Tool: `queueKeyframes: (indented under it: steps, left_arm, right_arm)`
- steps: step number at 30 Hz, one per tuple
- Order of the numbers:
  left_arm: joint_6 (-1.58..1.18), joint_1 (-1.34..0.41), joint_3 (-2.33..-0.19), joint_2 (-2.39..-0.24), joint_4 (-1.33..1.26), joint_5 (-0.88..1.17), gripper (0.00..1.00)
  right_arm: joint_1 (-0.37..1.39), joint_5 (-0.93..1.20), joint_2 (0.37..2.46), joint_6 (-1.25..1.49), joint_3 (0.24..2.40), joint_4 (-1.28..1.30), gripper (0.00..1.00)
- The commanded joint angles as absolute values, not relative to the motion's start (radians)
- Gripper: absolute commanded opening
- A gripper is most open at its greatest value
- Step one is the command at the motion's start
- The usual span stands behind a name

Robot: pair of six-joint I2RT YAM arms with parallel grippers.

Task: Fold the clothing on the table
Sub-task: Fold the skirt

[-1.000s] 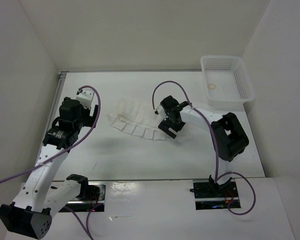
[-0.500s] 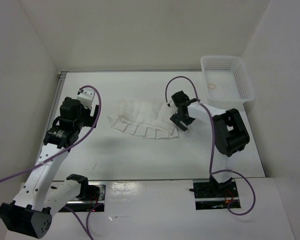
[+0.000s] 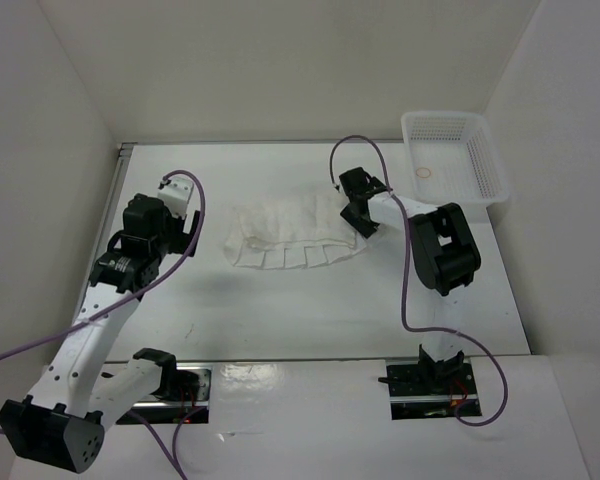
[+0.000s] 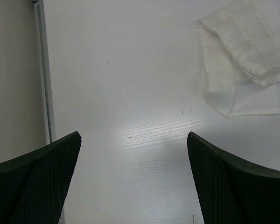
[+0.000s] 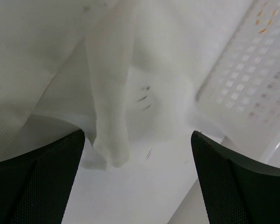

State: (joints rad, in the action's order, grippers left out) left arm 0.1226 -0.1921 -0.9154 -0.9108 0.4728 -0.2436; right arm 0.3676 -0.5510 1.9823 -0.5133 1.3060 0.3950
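The clothing [image 3: 290,238] is a white pleated garment lying spread in the middle of the table [image 3: 280,310]. My right gripper [image 3: 363,222] hovers at the garment's right end, jaws wide apart. In the right wrist view a soft fold of the clothing [image 5: 107,93] lies just ahead of the open right gripper [image 5: 137,177], and neither finger touches it. My left gripper [image 3: 187,232] stands open to the left of the garment, a short gap away. The left wrist view has the clothing's left corner [image 4: 242,60] at the upper right and bare table under the left gripper [image 4: 133,177].
A white mesh basket [image 3: 485,185] sits at the back right corner, also visible as the basket [image 5: 252,70] in the right wrist view. A metal rail [image 4: 42,70] runs along the table's left edge. White walls close in on three sides.
My right gripper moved from the garment's front hem up and right to its right end. The garment now reaches further right. The left arm has barely shifted.
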Motion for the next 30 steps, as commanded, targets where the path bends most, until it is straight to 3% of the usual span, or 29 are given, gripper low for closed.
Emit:
queueKeyframes:
  steps: [1,7,12,20,30]
  left_arm:
    - [0.112,-0.187,-0.920,-0.931,0.474,-0.198,1.00]
    - [0.149,-0.187,-1.057,-1.100,0.474,-0.118,1.00]
    - [0.076,-0.146,-1.259,-1.411,0.465,0.023,1.00]
    - [-0.161,-0.035,-1.569,-1.918,0.456,0.483,1.00]
    - [-0.239,0.011,-1.732,-2.154,0.531,0.609,1.00]
  right_arm:
    - [0.359,-0.621,2.052,-0.522,1.406,0.272,0.99]
    - [0.394,-0.483,1.927,-0.463,1.554,0.500,0.99]
    - [0.477,-0.413,1.685,-0.413,1.448,0.567,0.99]
    - [0.488,-0.371,1.344,-0.341,1.221,0.568,0.99]
    - [0.479,-0.337,1.249,-0.318,1.164,0.535,0.99]
